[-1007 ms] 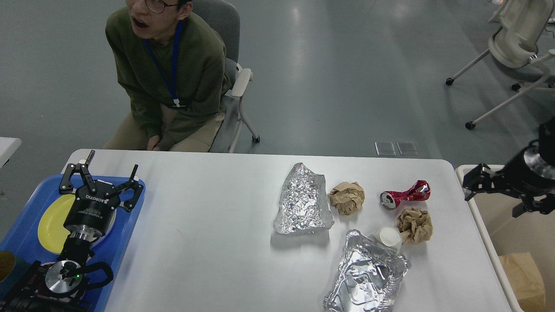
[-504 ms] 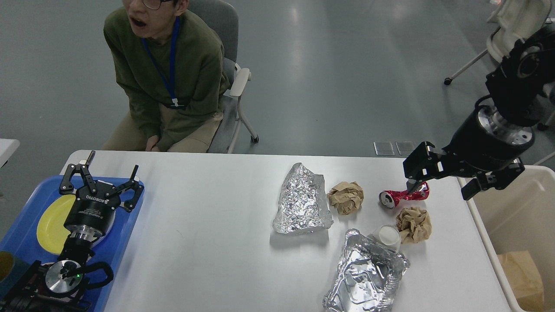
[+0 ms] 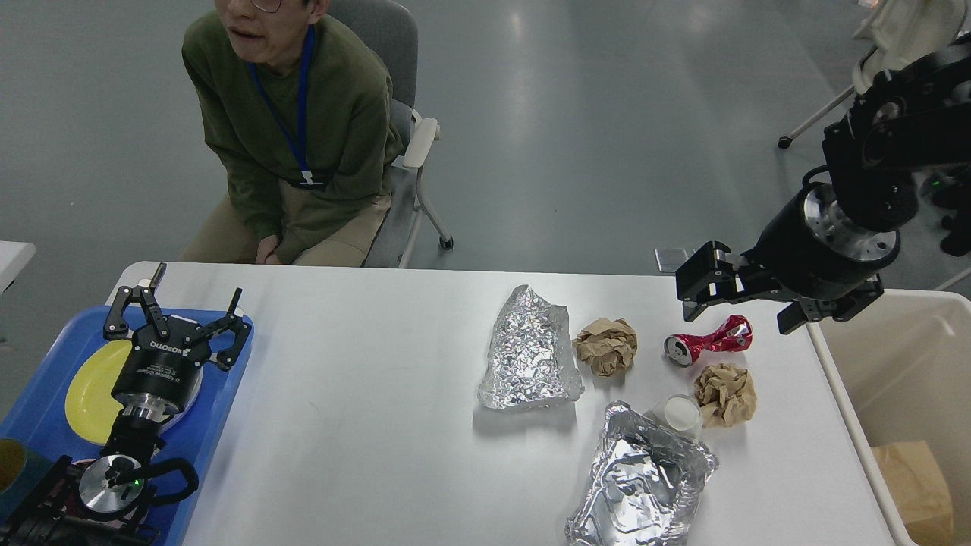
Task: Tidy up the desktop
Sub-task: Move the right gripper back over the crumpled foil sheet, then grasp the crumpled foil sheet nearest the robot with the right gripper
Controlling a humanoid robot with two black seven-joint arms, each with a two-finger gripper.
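- Since the earlier frames, the right end effector [image 3: 740,302] has been swung in from the bin side and raised over the far right part of the desk [image 3: 364,394]; the left end effector [image 3: 176,314] is unchanged.
- Above the blue tray [image 3: 216,425] at the desk's left edge, the left end effector is held with its fingers spread apart and nothing between them; a yellow plate [image 3: 87,394] is seen beneath and behind it.
- Well to the right of it, a crumpled foil sheet [image 3: 529,350] is laid on the white desk, with a brown paper ball [image 3: 606,346] just beside it.
- Nearer the camera, a foil container [image 3: 637,478] and a small white cup [image 3: 679,413] are set touching.
- Just below the right end effector, a crushed red can [image 3: 709,341] is lying on the desk, untouched; a second brown paper ball [image 3: 726,393] is found just beneath the can.
- The right end effector's fingers are spread apart and empty.
- To its right, a beige bin [image 3: 842,394] is stood against the desk's edge.
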